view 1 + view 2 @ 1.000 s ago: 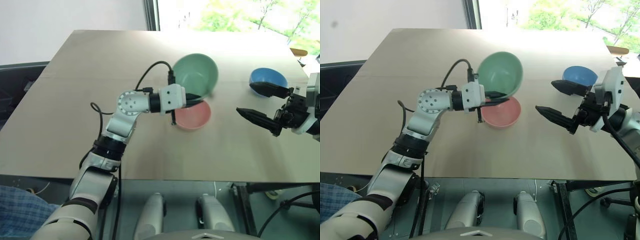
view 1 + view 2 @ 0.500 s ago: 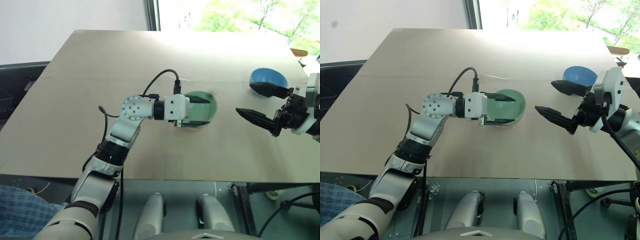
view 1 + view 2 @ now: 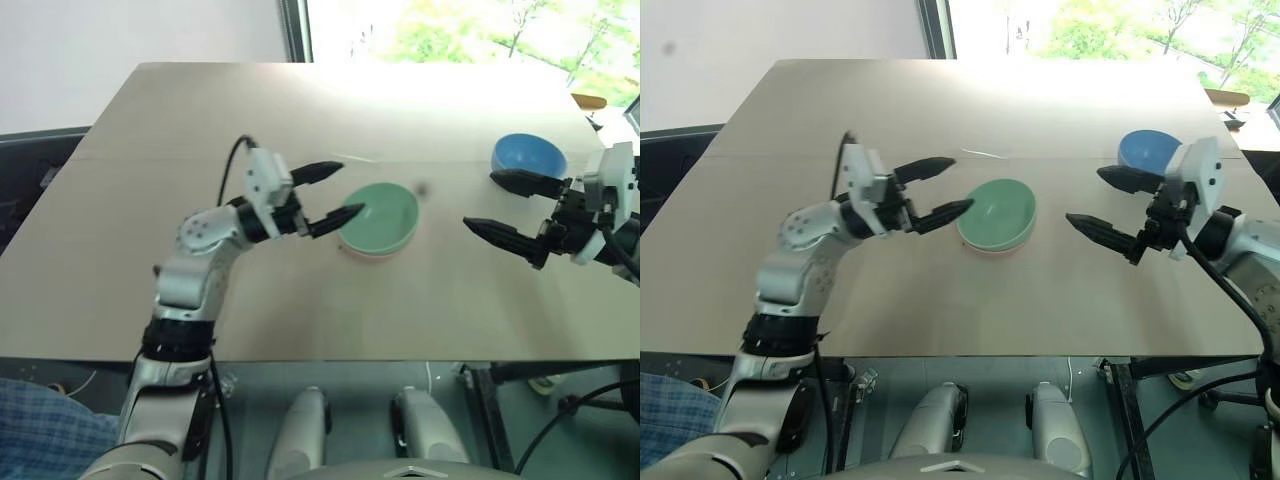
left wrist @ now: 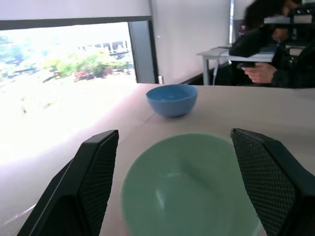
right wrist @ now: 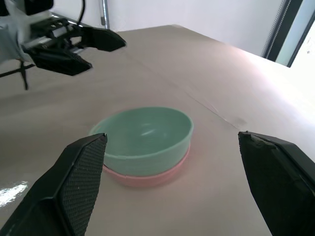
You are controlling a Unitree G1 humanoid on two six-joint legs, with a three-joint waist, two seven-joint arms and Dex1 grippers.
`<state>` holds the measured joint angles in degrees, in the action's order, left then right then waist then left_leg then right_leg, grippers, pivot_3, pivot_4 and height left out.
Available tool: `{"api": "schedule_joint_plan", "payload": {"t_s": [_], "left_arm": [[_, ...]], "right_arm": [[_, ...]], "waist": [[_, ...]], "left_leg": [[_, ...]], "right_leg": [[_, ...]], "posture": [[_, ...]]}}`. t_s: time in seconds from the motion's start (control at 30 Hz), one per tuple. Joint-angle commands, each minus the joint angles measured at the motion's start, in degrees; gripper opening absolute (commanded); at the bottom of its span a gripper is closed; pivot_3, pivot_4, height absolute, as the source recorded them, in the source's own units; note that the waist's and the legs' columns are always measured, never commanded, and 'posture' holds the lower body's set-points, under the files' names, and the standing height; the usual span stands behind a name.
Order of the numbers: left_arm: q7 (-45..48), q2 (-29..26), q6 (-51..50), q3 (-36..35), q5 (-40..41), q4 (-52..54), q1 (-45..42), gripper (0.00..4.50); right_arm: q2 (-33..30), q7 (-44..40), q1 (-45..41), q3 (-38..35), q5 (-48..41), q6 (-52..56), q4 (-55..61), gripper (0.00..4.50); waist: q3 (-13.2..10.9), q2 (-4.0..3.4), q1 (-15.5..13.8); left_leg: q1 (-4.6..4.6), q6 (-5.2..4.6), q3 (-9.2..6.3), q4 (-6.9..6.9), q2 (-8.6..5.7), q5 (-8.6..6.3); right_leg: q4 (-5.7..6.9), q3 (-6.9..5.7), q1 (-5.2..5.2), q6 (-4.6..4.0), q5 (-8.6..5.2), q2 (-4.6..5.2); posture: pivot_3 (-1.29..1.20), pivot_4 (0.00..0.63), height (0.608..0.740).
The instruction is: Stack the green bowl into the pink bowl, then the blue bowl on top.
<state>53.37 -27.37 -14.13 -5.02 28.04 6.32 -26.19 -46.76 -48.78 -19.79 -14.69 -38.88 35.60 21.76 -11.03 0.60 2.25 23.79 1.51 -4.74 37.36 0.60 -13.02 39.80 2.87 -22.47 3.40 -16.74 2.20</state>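
On the table [image 3: 120,260], green bowl [image 3: 380,212] now nested in pink bowl [image 5: 147,178], left fingers [image 3: 330,192] released wide and withdrawn, right fingers [image 3: 510,210] wide as before.

Your head pair looks down over the whole desk [image 3: 300,300]. Both wrist views sit low and close, facing the green bowl [image 5: 145,140] from opposite sides.

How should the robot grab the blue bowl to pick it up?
Probably by the rim: the blue bowl sits upright and apart on the table, so one finger can go inside, one outside. The open right gripper is nearest, so come from that side.
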Motion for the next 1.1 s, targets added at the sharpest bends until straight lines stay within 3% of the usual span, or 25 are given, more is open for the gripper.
{"api": "schedule_joint_plan", "payload": {"t_s": [0.03, 0.37, 0.8, 1.1], "left_arm": [[-2.28, -2.58, -2.20, -6.22, 3.78, 5.59, 4.71, 3.86], [-6.47, -3.77, -4.99, -10.20, 7.41, 15.70, 16.63, 3.86], [-10.36, -4.39, -7.15, -10.82, 10.91, 23.94, 23.16, 3.86], [-11.17, -4.33, -6.93, -10.33, 10.99, 24.78, 24.41, 3.86]], "right_arm": [[-1.36, 0.81, -6.22, 3.90, 7.40, -4.30, -7.52, 4.50], [1.58, 2.02, -28.50, 20.20, 31.06, -16.61, -41.72, 4.50], [9.25, 6.33, -45.51, 24.12, 43.26, -25.99, -77.18, 4.50], [11.19, 8.03, -49.44, 24.49, 47.80, -29.39, -90.00, 4.50]], "waist": [[0.00, 0.00, 0.04], [-0.01, 0.00, -0.08], [-0.01, -0.01, 0.20], [-0.02, -0.02, 0.21]], "left_leg": [[-0.02, 0.00, 0.01, 0.01, 0.00, 0.00], [-0.04, 0.00, 0.11, -0.03, 0.00, 0.00], [-0.02, 0.01, 0.23, -0.11, 0.01, 0.00], [-0.01, 0.01, 0.26, -0.13, 0.01, 0.00]], "right_leg": [[0.00, 0.00, 0.00, 0.00, 0.00, 0.00], [-0.01, 0.09, -0.03, -0.01, 0.00, 0.02], [-0.02, 0.19, -0.15, -0.02, 0.01, 0.03], [-0.03, 0.21, -0.16, -0.02, 0.01, 0.03]], "posture": [[0.00, 0.150, 0.740], [0.00, 0.150, 0.740], [0.00, 0.150, 0.740], [0.00, 0.150, 0.740]]}}
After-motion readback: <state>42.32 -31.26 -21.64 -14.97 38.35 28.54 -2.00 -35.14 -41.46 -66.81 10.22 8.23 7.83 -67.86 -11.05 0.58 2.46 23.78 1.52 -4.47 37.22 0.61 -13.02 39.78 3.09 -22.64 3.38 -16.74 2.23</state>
